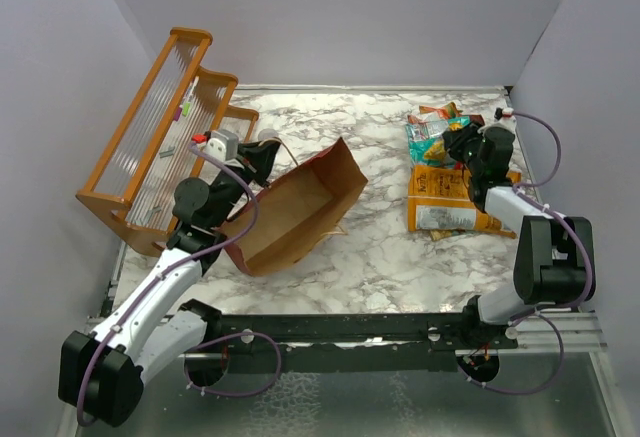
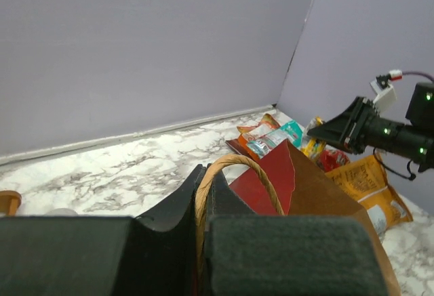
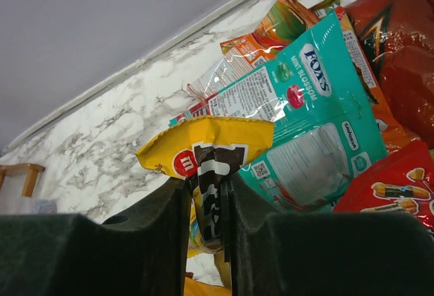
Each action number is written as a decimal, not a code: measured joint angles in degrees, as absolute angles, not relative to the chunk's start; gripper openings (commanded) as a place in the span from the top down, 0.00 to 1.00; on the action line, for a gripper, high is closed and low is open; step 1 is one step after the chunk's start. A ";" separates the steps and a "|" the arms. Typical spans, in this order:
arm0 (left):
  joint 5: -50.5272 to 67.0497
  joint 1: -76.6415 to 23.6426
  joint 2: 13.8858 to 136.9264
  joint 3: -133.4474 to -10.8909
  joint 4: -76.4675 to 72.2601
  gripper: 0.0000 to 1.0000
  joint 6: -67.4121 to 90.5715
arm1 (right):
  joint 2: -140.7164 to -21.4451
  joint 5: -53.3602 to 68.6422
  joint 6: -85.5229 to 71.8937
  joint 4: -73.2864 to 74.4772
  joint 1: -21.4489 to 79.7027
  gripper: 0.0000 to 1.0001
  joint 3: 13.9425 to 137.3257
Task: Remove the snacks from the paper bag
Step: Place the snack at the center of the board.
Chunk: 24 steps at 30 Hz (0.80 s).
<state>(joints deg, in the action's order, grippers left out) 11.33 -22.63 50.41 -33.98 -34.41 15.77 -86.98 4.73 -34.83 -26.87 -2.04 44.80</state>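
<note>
The paper bag (image 1: 295,219) is held up by its handle at centre left, its brown inside open toward the camera. My left gripper (image 1: 262,157) is shut on its twine handle (image 2: 234,167) at the bag's rim (image 2: 271,181). My right gripper (image 1: 462,144) is shut on a yellow M&M's packet (image 3: 210,150) over the snack pile at the far right. The pile holds a teal packet (image 3: 319,106), an orange packet (image 3: 271,28), a dark red Doritos bag (image 3: 400,59), a small red packet (image 3: 397,184) and the large orange-yellow chip bag (image 1: 445,202).
An orange wooden rack (image 1: 165,137) stands at the far left, right behind my left arm. Grey walls close in the back and both sides. The snack pile also shows in the left wrist view (image 2: 268,137), beyond the bag.
</note>
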 measured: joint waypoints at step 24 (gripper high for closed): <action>-5.72 -22.09 59.99 -45.17 -20.91 0.79 25.82 | -82.96 2.02 -23.44 -17.10 -4.54 0.12 48.71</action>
